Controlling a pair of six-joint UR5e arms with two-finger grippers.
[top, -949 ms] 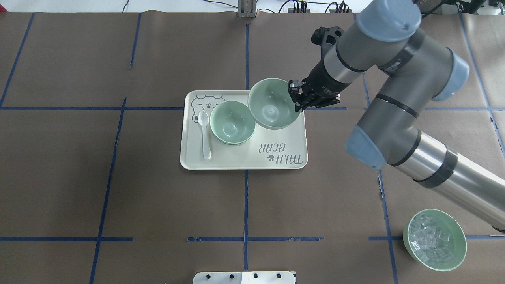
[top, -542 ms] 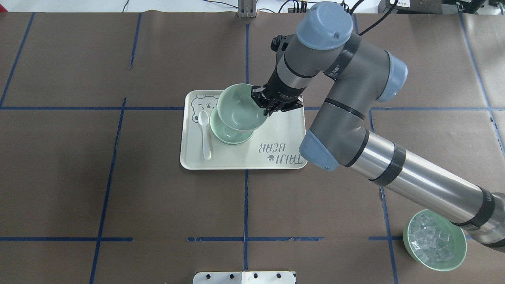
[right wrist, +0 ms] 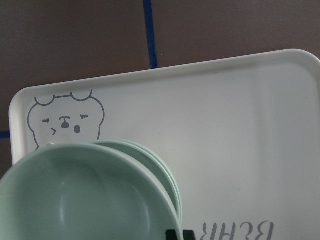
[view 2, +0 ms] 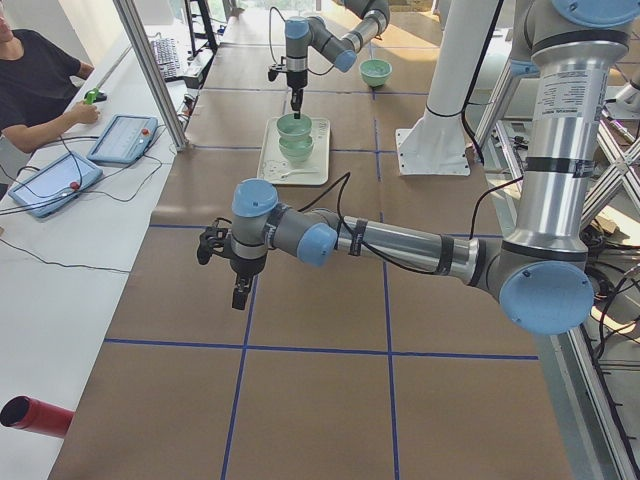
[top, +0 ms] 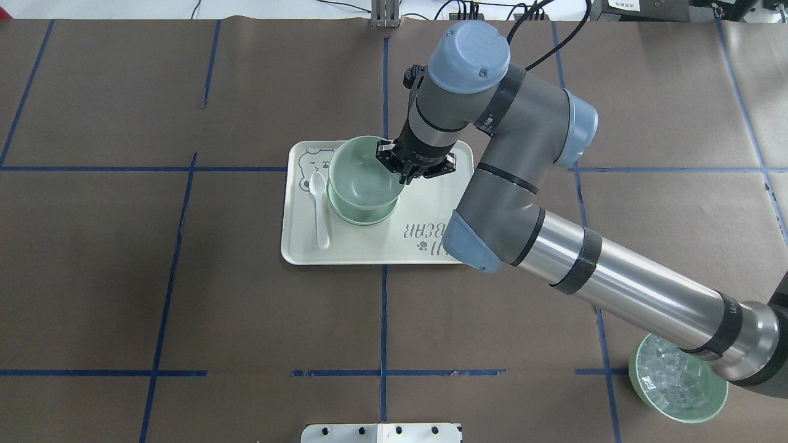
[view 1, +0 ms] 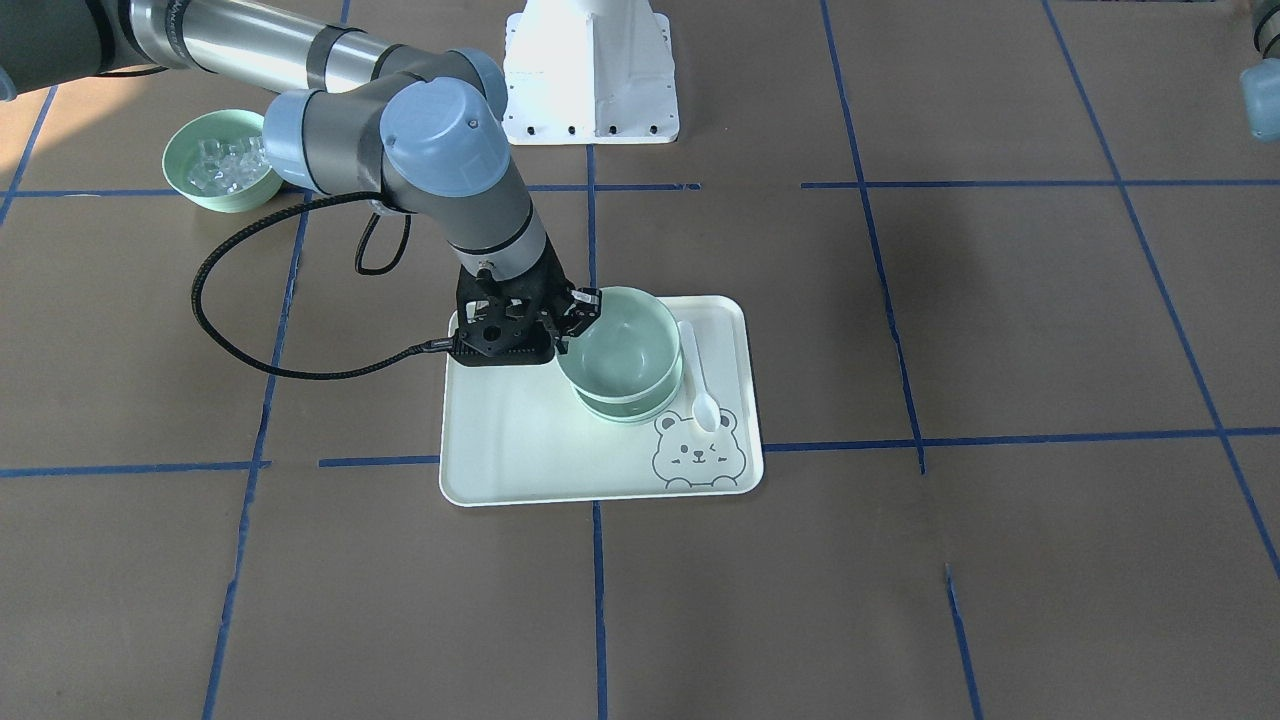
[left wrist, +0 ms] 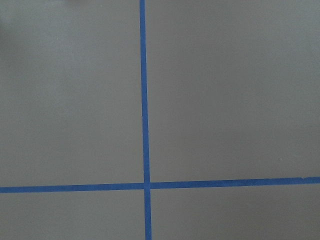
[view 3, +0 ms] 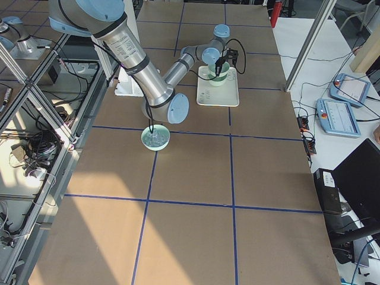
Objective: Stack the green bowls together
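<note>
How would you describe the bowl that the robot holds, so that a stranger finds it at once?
Look at the pale bear-print tray mid-table. There, beside a white spoon, mint-green bowls sit one above another. Yours is the top bowl, its rim pinched by the right pincer.

held bowl (top: 360, 175) moved left, over stacked bowls (top: 363, 219)

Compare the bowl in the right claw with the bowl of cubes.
The held bowl is empty; the cube bowl holds clear cubes. The held bowl is pinched at its rim by the right claw above the tray; the cube bowl sits alone on the table. Both are round and pale green.
</note>
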